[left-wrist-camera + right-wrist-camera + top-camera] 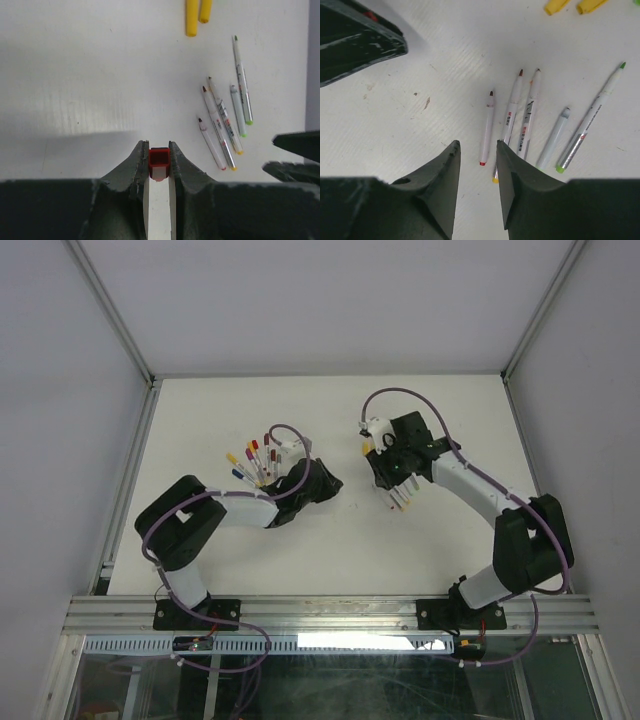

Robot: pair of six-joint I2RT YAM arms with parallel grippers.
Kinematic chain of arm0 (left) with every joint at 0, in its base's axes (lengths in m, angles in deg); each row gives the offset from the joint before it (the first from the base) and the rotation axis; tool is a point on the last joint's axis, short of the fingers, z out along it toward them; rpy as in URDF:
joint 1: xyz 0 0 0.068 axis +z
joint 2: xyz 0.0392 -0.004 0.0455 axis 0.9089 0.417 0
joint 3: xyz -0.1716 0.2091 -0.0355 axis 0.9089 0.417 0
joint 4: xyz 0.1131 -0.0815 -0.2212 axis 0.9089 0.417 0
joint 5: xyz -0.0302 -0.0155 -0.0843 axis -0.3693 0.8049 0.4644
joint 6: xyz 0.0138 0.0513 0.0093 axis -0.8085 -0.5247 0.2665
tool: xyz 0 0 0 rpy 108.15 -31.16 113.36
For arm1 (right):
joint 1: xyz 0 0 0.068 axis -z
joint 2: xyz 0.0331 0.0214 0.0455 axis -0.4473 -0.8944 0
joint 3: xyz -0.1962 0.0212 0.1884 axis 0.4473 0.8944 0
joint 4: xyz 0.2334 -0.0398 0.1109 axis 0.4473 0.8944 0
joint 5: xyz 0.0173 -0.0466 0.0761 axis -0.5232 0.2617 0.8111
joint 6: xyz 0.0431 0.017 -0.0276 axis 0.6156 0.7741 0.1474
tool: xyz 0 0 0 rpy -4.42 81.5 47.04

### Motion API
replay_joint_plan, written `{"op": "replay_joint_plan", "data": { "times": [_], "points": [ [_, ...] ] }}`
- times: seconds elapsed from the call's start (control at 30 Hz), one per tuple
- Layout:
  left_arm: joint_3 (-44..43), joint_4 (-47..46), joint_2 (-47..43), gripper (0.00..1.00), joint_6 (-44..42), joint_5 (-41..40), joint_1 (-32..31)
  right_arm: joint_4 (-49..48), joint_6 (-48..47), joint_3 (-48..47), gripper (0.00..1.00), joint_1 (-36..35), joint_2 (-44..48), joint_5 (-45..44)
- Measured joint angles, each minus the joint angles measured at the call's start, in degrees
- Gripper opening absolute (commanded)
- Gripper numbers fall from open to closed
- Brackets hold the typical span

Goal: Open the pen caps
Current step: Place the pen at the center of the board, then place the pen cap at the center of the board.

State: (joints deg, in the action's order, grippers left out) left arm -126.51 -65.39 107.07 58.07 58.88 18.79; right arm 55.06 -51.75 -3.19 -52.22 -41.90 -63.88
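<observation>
Red plastic sits clamped between the left fingers (158, 146): a red cap (159, 159), its hollow end toward the camera. Whether the white strip behind it is a barrel or just the desk (75, 75) seen through the gap, I cannot tell. The right fingers (477, 146) stand apart and hold nothing, low over five bare pens (510, 117) lying side by side with their tips uncovered. The nearest of these has a red tail. Two yellow caps (555, 6) lie loose beyond the row, apart from it. From above, the two grippers face each other near mid-desk, close but not touching. A fan of capped pens (255, 458) lies beside the left wrist. I judge the red pen already uncapped and laid with the others, so the step in hand is clearing up between pens, with about half the job left. Next, the left fingers would need to set the cap down clear of the pens and fetch one from the fan, while the right lifts off the row.
</observation>
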Motion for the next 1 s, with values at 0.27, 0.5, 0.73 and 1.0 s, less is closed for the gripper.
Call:
{"op": "replay_joint_plan", "data": {
  "times": [0.27,0.5,0.73,1.0],
  "points": [
    [-20.8,17.2,12.2,0.0,-1.0,-4.0,0.0,-0.5,-1.7,1.3,0.4,4.2,7.9,4.6],
    [-38.1,28.3,23.1,0.06,-4.9,-6.9,0.0,-0.9,-2.0,1.8,0.4,6.9,9.7,7.5],
    [-46.3,33.9,27.5,0.23,-7.6,-7.9,0.1,-0.9,-2.0,1.9,0.4,8.6,10.3,9.3],
    [-47.1,34.8,27.8,0.29,-8.6,-8.5,0.2,-0.9,-2.0,2.0,0.4,9.6,11.3,10.7]
  ]
}}
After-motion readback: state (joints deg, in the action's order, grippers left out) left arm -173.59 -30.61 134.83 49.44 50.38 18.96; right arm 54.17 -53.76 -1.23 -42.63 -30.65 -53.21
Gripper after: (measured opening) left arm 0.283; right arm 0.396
